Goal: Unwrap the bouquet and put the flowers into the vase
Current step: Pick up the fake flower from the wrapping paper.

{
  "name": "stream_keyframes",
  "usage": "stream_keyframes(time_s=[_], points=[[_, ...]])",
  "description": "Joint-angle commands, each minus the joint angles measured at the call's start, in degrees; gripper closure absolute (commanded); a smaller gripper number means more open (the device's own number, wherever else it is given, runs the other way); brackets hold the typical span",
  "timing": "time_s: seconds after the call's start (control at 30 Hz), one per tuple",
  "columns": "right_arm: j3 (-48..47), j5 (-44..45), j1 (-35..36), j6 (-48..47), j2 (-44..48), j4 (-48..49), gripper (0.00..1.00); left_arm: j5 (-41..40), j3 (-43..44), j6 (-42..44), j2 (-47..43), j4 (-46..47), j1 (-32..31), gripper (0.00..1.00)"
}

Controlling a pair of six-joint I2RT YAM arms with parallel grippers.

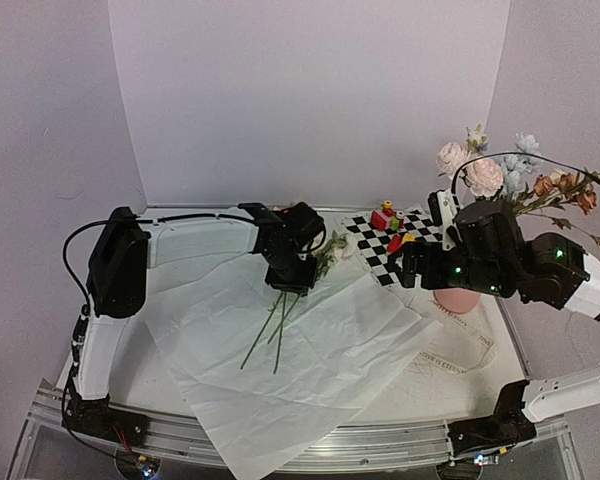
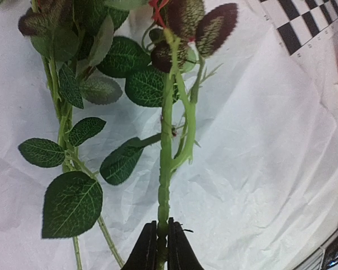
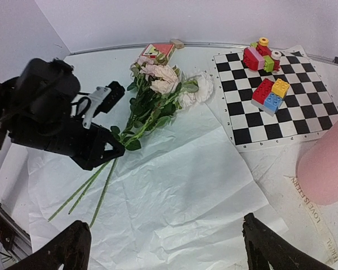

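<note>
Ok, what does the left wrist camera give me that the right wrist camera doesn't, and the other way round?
Only the left wrist view: a close-up of the left gripper pinched shut on one green stem, with veined leaves beside it.
Only the right wrist view: the blooms, the toy blocks, and the right gripper open, holding nothing.
Both: greenery lying on the white paper and part of the checkerboard mat.

My left gripper (image 2: 162,247) pinches one green flower stem (image 2: 166,169), jaws closed on it. Second leafy stem (image 2: 62,124) lies to its left. Creased white paper (image 2: 270,140) underneath; checkerboard mat (image 2: 307,22) at top right.
</note>
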State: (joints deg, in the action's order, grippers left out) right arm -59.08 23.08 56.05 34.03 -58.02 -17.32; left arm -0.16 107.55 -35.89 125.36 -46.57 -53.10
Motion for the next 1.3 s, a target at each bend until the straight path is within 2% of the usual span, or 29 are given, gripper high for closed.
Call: stream_keyframes(time_s=[0.0,0.2,0.27,0.33,0.4,0.53,0.67,0.83,0.97,1.27], points=[[0.91,-1.22,0.18,2.29,-2.66,2.57,0.05,-1.08,-0.85,-0.58,-8.1,-0.83,-0.17,0.92],[-8.04,-9.05,0.17,7.14,-12.05,3.92,0.09,-0.29,-3.97,-1.1,-16.02,-0.57,-0.16,0.97],[-10.74,-11.73,-0.36,10.0,-14.54,4.01,0.18,0.62,-4.48,-0.68,-17.8,-0.53,-0.16,1.0],[-13.32,-14.76,-1.73,15.16,-17.67,4.05,0.31,1.93,-5.13,-0.67,-19.3,-0.45,-0.16,1.0],[-14.41,-18.95,-3.82,21.72,-19.94,4.09,0.37,2.05,-5.73,-0.94,-20.79,-0.43,-0.16,1.0],[-14.94,-26.52,-8.2,32.95,-23.54,5.46,0.35,2.66,-7.31,-1.57,-23.51,0.27,-0.16,1.0],[-17.18,-27.81,-8.63,41.68,-27.15,7.76,0.3,5.21,-10.53,-1.44,-26.67,4.71,-0.16,1.0],[-17.13,-32.16,-8.61,51.58,-30.64,17.08,0.29,8.71,-14.44,-1.29,-29.64,11.77,-0.16,1.0],[-18.72,-33.46,-8.48,56.21,-33.57,19.79,0.33,9.67,-14.57,-1.14,-30.34,13.88,-0.16,1.0],[-18.11,-28.75,-8.25,62.5,-34.35,19.86,0.44,11.24,-16.06,-1.12,-31.7,14.66,-0.18,1.0]])
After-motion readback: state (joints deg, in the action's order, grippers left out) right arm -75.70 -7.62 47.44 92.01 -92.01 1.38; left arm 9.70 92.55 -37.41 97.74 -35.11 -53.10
